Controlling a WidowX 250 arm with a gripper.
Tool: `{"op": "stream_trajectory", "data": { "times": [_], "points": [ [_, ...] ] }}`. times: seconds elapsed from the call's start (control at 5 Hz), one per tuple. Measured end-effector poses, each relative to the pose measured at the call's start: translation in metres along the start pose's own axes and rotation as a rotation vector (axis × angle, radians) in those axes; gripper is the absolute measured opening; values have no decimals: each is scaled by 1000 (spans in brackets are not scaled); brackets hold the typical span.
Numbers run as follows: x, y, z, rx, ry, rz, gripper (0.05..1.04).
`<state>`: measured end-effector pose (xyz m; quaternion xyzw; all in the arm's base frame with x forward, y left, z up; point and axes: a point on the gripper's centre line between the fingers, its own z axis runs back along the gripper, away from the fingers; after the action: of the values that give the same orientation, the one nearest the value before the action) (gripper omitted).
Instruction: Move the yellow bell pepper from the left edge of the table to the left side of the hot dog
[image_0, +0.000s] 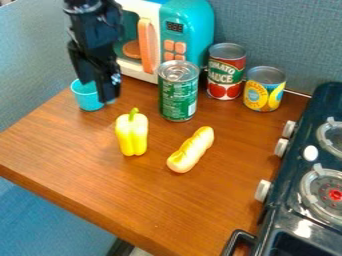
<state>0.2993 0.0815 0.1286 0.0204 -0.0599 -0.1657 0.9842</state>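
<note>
the green can (178, 95) and the yellow pepper (132, 134) are standing near the blue cup (87, 102), at the surface's (73, 150) left side. the cup is upright, mouth upward. the claw (99, 91) is at its rim; wide or narrow, i cannot tell. the microwave (188, 31) contains an orange disc (132, 49).

A grey-blue, fabric-textured wall (280, 30) rises behind the brown wood-grain surface (120, 190), beside a black toy stove (294, 160).
</note>
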Motion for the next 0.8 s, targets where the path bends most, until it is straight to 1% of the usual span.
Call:
{"op": "stream_trajectory", "data": {
  "times": [0.2,0.4,0.6,0.8],
  "points": [
    [-16,12,6,-5,22,72,1004],
    [-44,43,10,42,63,245,1004],
    [-55,79,-4,36,39,374,1004],
    [-44,103,-13,60,22,435,1004]
  ]
}}
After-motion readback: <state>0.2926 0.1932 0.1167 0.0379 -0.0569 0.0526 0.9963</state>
